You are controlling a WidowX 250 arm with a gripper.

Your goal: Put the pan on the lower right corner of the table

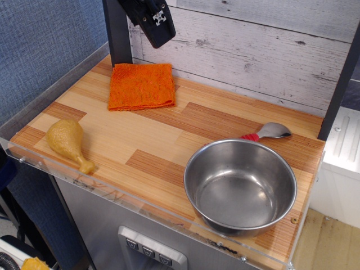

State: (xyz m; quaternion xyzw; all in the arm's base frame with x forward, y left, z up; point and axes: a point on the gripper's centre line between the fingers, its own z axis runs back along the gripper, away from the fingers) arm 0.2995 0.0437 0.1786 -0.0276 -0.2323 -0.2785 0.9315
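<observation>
Gripper (157, 31) position: raised high at the far left of the scene, above the far edge of the table (163, 140) and in front of the whitewashed plank wall (270, 50), touching nothing. Only its lower dark end shows, the rest running out of the top of the frame, and I cannot tell whether my jaws stand apart or together. Pan (241, 187) position: upright on the near right corner of the table, its rim close to the clear acrylic edge (112, 194) on the near side, its shiny grey inside holding nothing. Spoon (268, 132): lies flat just beyond the pan's far rim, metal bowl pointing right, red handle partly hidden behind the pan; whether the two touch cannot be judged. Orange cloth (142, 85): folded flat at the far left of the table, almost directly under my gripper, well apart from the pan. Toy chicken drumstick (68, 142): lies on the near left part of the table, thin end toward the near edge, close to the acrylic rim and well apart from the pan. Dark upright post (117, 31): stands at the far left, just beside my gripper.
</observation>
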